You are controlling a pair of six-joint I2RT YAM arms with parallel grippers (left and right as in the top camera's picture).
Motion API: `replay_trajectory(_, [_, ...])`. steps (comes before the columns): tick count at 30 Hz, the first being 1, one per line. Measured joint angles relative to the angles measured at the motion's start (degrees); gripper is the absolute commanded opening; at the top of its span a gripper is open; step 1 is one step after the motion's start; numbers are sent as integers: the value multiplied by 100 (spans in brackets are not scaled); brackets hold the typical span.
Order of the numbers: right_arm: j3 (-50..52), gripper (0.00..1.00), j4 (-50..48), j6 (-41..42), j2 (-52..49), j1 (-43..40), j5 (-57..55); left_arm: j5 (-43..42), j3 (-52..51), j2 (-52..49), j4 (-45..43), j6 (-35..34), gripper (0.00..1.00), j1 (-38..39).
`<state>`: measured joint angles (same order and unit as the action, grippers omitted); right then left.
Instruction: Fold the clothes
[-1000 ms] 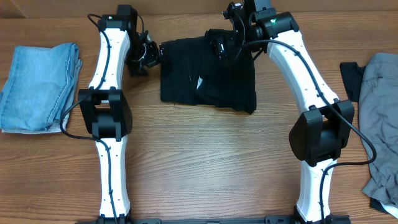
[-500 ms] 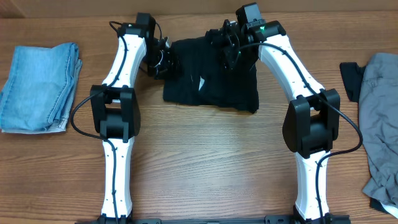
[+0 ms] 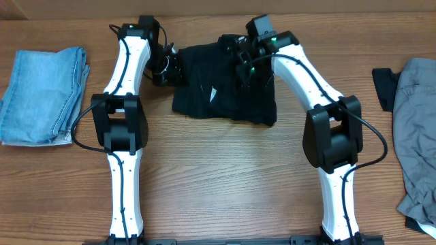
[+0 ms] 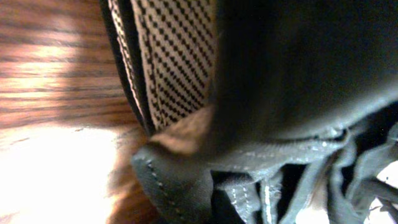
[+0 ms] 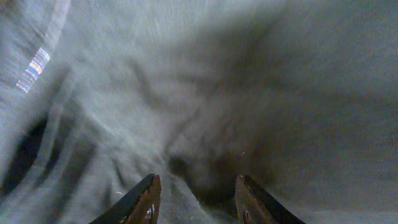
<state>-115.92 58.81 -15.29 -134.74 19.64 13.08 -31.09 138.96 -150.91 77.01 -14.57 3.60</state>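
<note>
While I reach out from the near edge of the tabletop (image 3: 225,184), all the work sits toward the far edge. Folded jeans (image 3: 41,95) rest against the left edge and a grey garment (image 3: 417,116) sprawls at the right edge, both well apart from either arm.

Farther out, the black shorts (image 3: 225,92) lie in a rumpled block near the middle of the far edge. My left gripper (image 3: 170,67) is at their left side with its jaws closed right down. Its camera shows black cloth and checked waist lining (image 4: 174,56) pressed close, so I judge it has pinched the shorts' edge.

My right gripper (image 3: 243,60) is still coming down over the far part of the shorts, its fingertips (image 5: 146,199) partly apart with the cloth beneath them. It does not have a hold yet.

The risk I see is an uneven pair of grips. A thin pinch on the left could slip out, or the right could catch only the top layer. Either way, lifting would skew the fold or drag the whole pile.
</note>
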Motion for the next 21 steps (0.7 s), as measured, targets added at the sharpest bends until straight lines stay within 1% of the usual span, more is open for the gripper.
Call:
replay_trajectory(5, [31,41,199,-160,-264,11,0,483,1126,-13,708,15,4,15])
replay_trajectory(8, [33,41,232,-212,-267,11,0,826,1652,-13,970,15,4,11])
replay_trajectory(15, [33,41,223,-271,-269,216,-76,1377,2374,-17,1294,57,4,96])
replay_trajectory(18, [33,41,227,-278,-269,378,-199,1775,2428,-17,1353,107,4,271])
replay_trajectory(21, [33,41,229,-280,-269,450,-282,2247,2428,-17,1360,122,4,603])
